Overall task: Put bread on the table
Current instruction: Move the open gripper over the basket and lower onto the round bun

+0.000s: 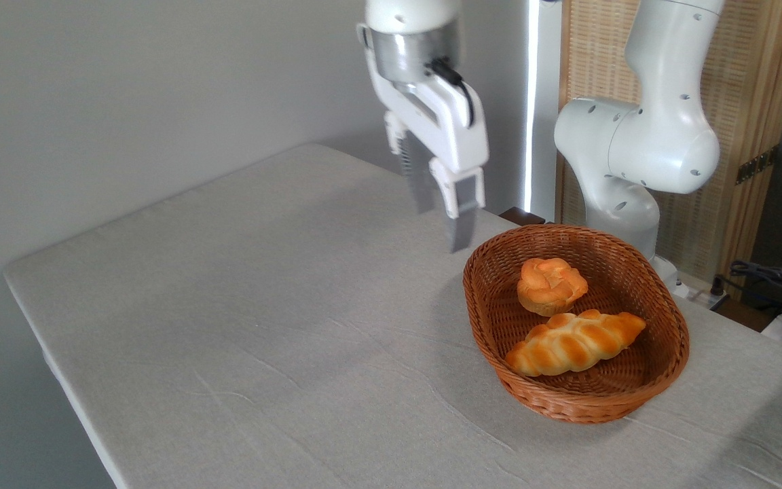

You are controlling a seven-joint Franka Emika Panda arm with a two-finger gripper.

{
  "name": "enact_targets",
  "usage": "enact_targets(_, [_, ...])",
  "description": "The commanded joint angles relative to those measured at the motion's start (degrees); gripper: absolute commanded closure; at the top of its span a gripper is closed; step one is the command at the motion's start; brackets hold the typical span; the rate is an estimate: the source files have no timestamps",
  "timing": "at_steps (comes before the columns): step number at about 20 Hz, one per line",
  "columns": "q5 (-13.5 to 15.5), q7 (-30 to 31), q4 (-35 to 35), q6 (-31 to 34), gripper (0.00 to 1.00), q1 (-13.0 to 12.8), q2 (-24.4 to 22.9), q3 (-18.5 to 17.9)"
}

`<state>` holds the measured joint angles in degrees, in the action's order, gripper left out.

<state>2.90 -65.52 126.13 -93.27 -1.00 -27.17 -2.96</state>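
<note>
Bread (pixel 551 285), a small round orange-golden knotted bun, sat in the brown wicker basket (pixel 493 326) near the grey cloth table's (pixel 228 305) far right edge, apparently light and squashable; its paler sides suited gripping. The gripper (pixel 434 208) hung spread, empty.

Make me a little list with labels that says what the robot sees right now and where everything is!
bread: round orange bun lying in the basket, toward its far end
other bread: long braided loaf in the same basket, just in front of the bun
basket: brown wicker oval on the right part of the table
table: grey cloth top, slightly wrinkled
gripper: up in the air, left of the basket and behind it, fingers pointing down, open, holding nothing
task status: bun not yet on the table
</note>
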Motion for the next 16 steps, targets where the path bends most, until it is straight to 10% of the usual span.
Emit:
enact_targets(1, [-1.49,-3.3,9.38,-3.5,0.0,0.03,-6.91,-0.2])
enact_targets(16, [-6.41,-12.44,22.93,-5.7,0.01,-0.06,-16.77,-9.08])
